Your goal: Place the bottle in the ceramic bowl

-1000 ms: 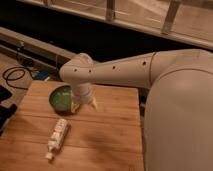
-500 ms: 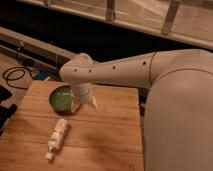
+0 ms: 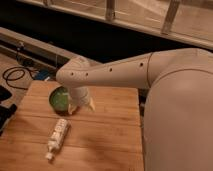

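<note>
Gripper [image 3: 82, 107] hangs well above the wooden table [image 3: 110, 135], at the end of the white arm [image 3: 125, 70] that reaches in from the right. Its two pale fingers [image 3: 91, 104] point downward and stand apart with nothing between them: the hand is released and holds nothing. The fingertips do not touch the table top.

Just beside the hand, on its far left side as the camera sees it, sits the ceramic bowl [image 3: 57, 97], green and glossy inside. The wrist covers its right part, so only the left portion shows. One finger appears close to the bowl's near rim; contact cannot be told.

The bottle [image 3: 57, 136] lies on its side on the table, to the left of the hand and nearer the camera than the fingers, apart from them. It is outside the bowl, with bare wood between the two. Its small white cap points toward the near edge of the table, its base toward the bowl, and the body runs slightly aslant.

Well away from the hand to the left, off the table, a black cable [image 3: 12, 75] loops on the floor. Behind the hand, beyond the table's far edge, a long pale rail [image 3: 30, 42] runs across.
</note>
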You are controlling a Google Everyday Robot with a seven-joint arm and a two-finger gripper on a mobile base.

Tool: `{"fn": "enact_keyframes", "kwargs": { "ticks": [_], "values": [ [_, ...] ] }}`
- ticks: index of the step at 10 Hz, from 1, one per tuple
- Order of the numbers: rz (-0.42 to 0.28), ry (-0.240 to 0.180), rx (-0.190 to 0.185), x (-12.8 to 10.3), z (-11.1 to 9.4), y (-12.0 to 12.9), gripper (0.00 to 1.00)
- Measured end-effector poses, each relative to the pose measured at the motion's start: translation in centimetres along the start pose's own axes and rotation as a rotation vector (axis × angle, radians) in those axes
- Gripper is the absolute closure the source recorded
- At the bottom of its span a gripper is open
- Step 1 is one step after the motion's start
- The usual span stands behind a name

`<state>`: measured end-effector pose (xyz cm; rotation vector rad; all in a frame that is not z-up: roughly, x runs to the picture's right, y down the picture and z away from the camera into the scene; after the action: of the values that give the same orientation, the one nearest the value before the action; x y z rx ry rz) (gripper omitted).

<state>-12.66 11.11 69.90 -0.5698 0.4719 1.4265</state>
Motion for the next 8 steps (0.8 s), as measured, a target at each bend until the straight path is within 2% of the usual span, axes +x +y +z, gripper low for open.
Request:
{"fn": "enact_keyframes", "kwargs": {
  "ticks": [1, 3, 5, 6, 8],
  "values": [
    [-0.021, -0.02, -0.016, 1.3, 0.4, 2.7, 0.35],
    [-0.06, -0.028, -0.033, 3.3, 1.1, 6.8, 0.35],
    [-0.131, -0.024, -0.044, 6.0, 2.1, 12.6, 0.35],
    [-0.143, -0.024, -0.041, 6.5, 2.3, 13.5, 0.35],
    [-0.14, -0.027, -0.03, 6.3, 2.3, 13.1, 0.35]
  ]
}}
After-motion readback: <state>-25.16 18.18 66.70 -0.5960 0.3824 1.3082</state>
